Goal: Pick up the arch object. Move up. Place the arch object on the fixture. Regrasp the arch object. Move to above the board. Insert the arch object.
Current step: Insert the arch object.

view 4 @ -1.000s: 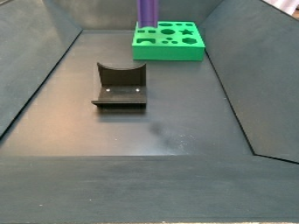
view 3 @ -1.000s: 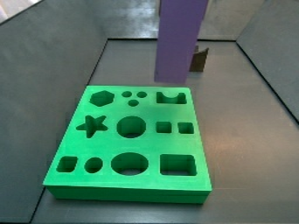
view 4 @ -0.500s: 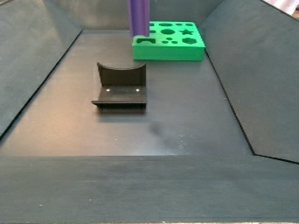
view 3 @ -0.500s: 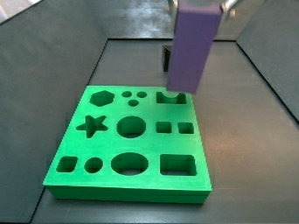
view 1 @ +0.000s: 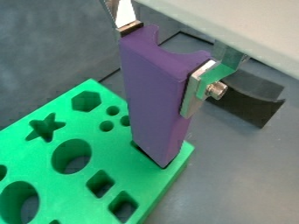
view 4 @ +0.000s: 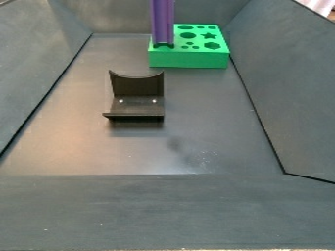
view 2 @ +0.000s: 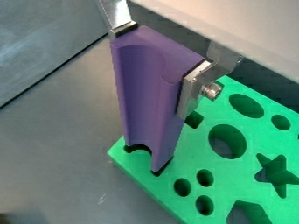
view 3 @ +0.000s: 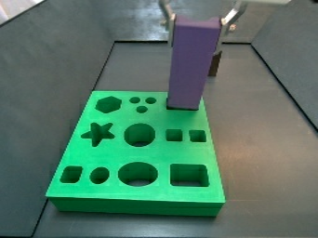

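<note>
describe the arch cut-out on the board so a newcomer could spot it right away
Start at the green board on the dark floor. The arch cut-out sits at its edge where the end effector holds the purple arch object upright, lower end just above it. Like the other cut-outs, it is empty.

Between the silver gripper (view 1: pixel 163 58) jaws: purple arch object (view 1: pixel 158 96). Below them: bright green board (view 3: pixel 118 153). Fixture (view 4: pixel 133 96): dark brown-black.
</note>
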Tool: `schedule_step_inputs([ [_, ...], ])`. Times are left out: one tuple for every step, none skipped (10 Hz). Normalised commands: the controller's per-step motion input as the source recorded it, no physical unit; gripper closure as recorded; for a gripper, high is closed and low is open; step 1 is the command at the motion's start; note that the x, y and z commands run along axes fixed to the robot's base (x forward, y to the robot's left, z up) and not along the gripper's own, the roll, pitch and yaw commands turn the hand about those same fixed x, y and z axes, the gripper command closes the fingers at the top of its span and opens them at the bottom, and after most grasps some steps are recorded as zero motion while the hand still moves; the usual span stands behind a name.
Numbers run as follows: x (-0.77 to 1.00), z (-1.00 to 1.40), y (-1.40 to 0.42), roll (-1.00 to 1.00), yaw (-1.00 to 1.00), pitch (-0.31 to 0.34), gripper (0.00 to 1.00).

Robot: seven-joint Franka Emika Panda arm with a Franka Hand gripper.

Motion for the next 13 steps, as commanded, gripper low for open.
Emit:
schedule_step_inputs([
  [0.0,-0.29,-0.15,0.0,0.0,-0.201,1.0],
  [-0.21,-0.23,0.0,-0.03,0.0,-0.207,1.0],
  [-0.35,-0.12,0.08,-0.04,0.0,-0.191,1.0],
  [-0.4,-0.05,0.15,-0.06,-0.01,-0.191,1.0],
  [-0.25,0.0,0.21,-0.09,0.0,-0.147,1.0],
  [-0.09,-0.1,0.04,-0.03,0.0,-0.127,1.0],
  [0.04,-0.13,0.0,-0.01,0.0,-0.076,1.0],
  [0.29,-0.15,0.0,-0.01,0.0,-0.034,1.0],
  [0.35,-0.17,0.0,0.0,0.0,-0.02,1.0],
  [0.26,-0.14,0.0,0.0,0.0,-0.003,1.0],
  [0.11,-0.13,0.04,0.0,0.01,0.0,1.0],
  [0.0,-0.16,0.08,0.0,0.06,0.0,1.0],
  [0.0,-0.16,0.1,0.0,0.06,0.0,1.0],
])
